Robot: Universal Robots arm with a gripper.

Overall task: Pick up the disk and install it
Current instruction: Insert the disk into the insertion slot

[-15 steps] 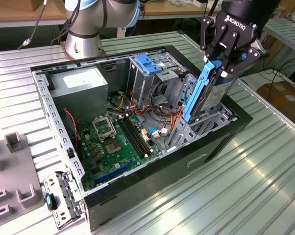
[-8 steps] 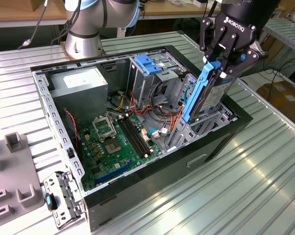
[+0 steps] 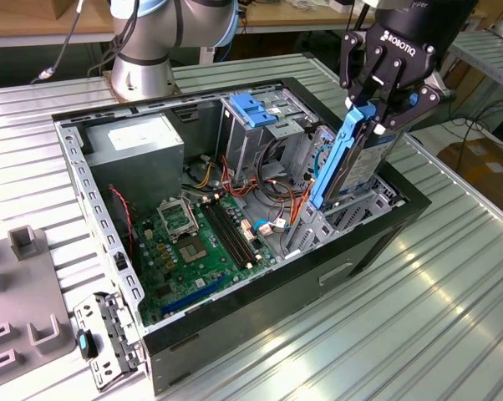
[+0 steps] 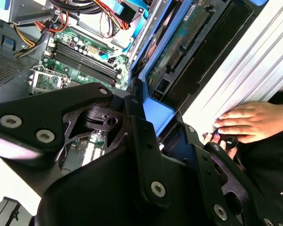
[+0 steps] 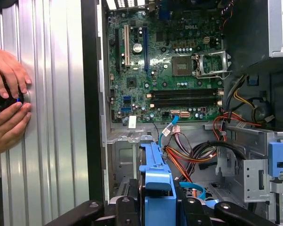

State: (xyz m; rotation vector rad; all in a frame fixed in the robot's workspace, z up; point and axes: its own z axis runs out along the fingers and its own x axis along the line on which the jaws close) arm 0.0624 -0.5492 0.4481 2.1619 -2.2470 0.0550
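End effector (image 3: 375,107) points pretty much straight down over the open computer case (image 3: 260,322), fingers clamped on the top edge of the disk (image 3: 370,159). Disk's up on edge, slightly tilted, lower end down in the drive bay at the case's corner on the exterior view's right. A person's hand (image 4: 240,123) rests on the worktop (image 3: 419,317) beside it.

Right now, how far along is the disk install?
Done: pickup. The tool is shut on the disk, gripping its blue bracket. In hand: the disk stands on edge, slightly tilted, its lower end at the drive bay inside the computer case. Left: seating. Most of the disk stands above the case rim.
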